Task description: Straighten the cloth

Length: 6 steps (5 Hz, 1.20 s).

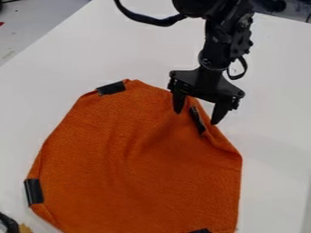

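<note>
Jaws: standing apart, one finger on each side of a folded stretch of cloth edge; nothing looks pinched between them, though whether the tips touch the fabric I cannot tell.
Gripper: black two-finger gripper (197, 118), pointing down over the upper right edge of the cloth.
Corner tab: black strip (197, 120) between the fingers, set aslant in the puckered fabric.
Cloth: orange terry-like cloth (176, 182), lying on the tabletop, its lower part running out past the bottom of the view; shallow creases spread down from near the gripper.
Other tabs: upper black strip (111, 88) at the top left edge; left black strip (34, 191) with the fabric turned in beside it; lower black strip (200, 231) at the bottom of the view.
Arm: black robot arm (227, 32), coming in from the top edge, a black cable (146, 18) looping off its side.
Step in hand: most likely taking hold of the folded right corner in order to open it out.
Next move: probably lower a little, close on the tabbed flap alone, then draw it outward, away from the middle; too deep a bite could catch the layer beneath and drag the whole cloth.
After that: the turned-in left corner seems to want the same treatment.
Surface: smooth white tabletop (273, 118); at its lower left, a dark curved object (8, 223) and a yellowish scrap (25, 228).
Room: grey floor (36, 22) beyond the upper left edge; dark clutter (270, 5) behind the arm.
</note>
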Each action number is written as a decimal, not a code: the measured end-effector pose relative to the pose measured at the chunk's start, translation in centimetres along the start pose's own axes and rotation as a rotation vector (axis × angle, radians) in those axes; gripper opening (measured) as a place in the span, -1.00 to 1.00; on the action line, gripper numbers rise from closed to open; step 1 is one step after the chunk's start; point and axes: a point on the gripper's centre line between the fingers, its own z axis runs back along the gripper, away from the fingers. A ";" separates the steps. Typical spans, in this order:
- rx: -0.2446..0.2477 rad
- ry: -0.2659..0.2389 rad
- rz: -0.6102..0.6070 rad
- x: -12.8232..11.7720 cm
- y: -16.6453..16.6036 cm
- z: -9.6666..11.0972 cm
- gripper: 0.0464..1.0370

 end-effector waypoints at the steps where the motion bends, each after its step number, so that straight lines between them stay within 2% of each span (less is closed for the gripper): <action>1: -0.020 0.009 -0.004 0.1 0.1 -0.9 0.56; 2: -0.036 0.019 -0.004 0.1 0.4 -1.7 -0.02; 3: -0.054 0.016 -0.011 0.2 0.3 -1.9 -0.10; 4: -0.063 0.024 -0.014 0.2 0.5 -2.3 -0.02; 6: -0.065 0.032 -0.020 0.2 0.4 -2.7 -0.30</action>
